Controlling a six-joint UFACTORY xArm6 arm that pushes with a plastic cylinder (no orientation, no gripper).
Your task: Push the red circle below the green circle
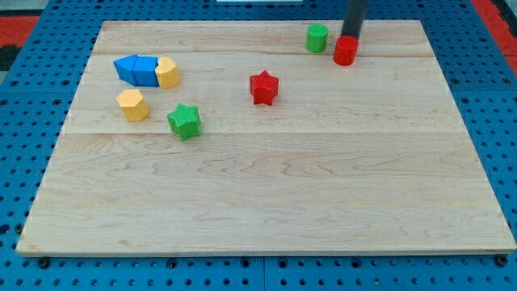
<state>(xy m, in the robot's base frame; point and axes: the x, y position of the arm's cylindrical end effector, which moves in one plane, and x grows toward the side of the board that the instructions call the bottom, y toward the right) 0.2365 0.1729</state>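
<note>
My tip, a plain rod w/ no claw to open or shut, touches the red circle at table top, just right of green circle, so push mostly left: still needs going under it.

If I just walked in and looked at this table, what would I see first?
Probably the dark rod at the view's top right, where my tip sits right at the top edge of the red circle, with the green circle just to its left. Next comes the red star alone near the middle, and then the blue blocks clustered with a yellow block at the left.
</note>
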